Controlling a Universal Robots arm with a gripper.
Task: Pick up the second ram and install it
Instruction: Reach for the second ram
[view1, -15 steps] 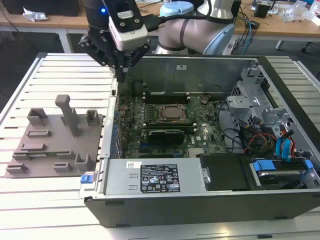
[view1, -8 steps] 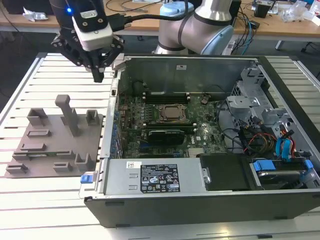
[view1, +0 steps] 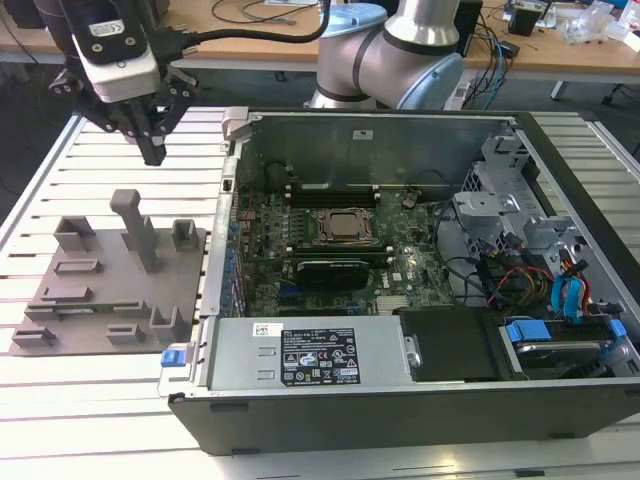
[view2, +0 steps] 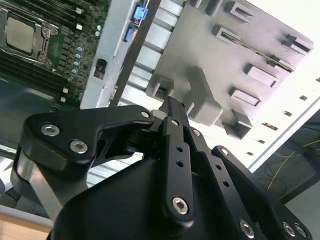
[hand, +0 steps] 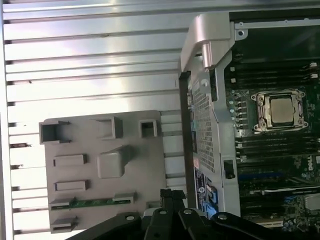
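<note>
The jaws are seen drawn together to a single tip in the exterior view and in both wrist views. Nothing is seen held between them. They are pointed downward and raised in the air above the far edge of the grey tray (view1: 190, 262), left of the open computer case (view1: 350, 135). No contact with the tray or the desk (view1: 90, 420) is observed.

The second ram (hand: 92, 202) is recorded in the first wrist view as a thin green strip standing on its long edge in a slot of the tray. Its ends are seated in two low grey blocks in the near part of the tray. It is well apart from the jaws and outside the case. A tall grey post (view1: 135, 228) is noted upright on the tray, between the jaws and the ram.

The tray is laid on the slatted white desk just beside the left wall of the case. Inside the case the motherboard (view1: 400, 262) is exposed, with the processor socket (view1: 345, 225) near its middle and long dark slots on either side of the socket. The silver arm (view1: 400, 50) is seen beyond the far wall of the case.
</note>
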